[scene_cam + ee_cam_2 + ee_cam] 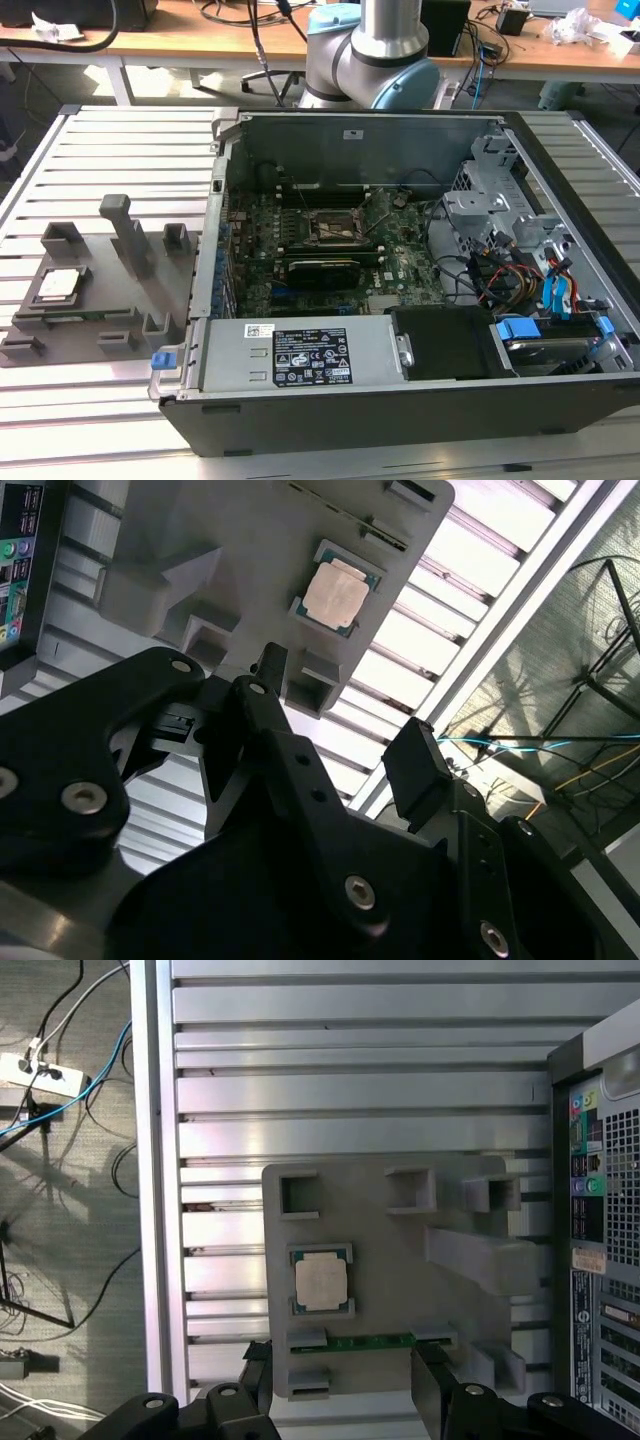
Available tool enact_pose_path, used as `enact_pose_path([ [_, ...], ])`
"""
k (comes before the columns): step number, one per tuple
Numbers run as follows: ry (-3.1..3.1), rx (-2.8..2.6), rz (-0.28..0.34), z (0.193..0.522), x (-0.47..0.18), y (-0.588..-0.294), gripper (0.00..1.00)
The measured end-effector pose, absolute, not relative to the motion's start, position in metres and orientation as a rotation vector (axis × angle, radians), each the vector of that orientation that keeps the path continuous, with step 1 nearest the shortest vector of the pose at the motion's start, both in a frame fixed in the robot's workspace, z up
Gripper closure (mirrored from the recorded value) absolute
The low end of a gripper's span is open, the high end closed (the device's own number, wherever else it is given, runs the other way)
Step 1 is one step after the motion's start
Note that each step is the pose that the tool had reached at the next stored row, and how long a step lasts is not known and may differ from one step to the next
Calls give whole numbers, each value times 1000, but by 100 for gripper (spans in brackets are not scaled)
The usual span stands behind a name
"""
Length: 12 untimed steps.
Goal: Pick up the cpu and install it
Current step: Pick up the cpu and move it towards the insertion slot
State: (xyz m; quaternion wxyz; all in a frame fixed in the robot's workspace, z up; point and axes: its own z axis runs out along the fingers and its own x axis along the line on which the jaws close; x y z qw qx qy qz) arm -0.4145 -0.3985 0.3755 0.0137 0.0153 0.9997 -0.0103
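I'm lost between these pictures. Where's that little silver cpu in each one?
Exterior view: the cpu lies on the grey fixture at the exterior view's left, beside the computer case.
First wrist view: cpu seated on that fixture.
Second wrist view: cpu, same fixture.
Shared landmark: the grey fixture.

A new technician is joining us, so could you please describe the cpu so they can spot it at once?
On the slatted table, at the exterior view's left of the open computer case, lies a grey plastic plate. The cpu sits flat in a nest on it: the one shiny silver-grey square among dull grey blocks.
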Motion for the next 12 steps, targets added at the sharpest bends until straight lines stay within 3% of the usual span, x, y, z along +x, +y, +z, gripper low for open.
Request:
enact_pose_path([
  [12, 3114, 48, -32, 372, -415, -399, 34],
])
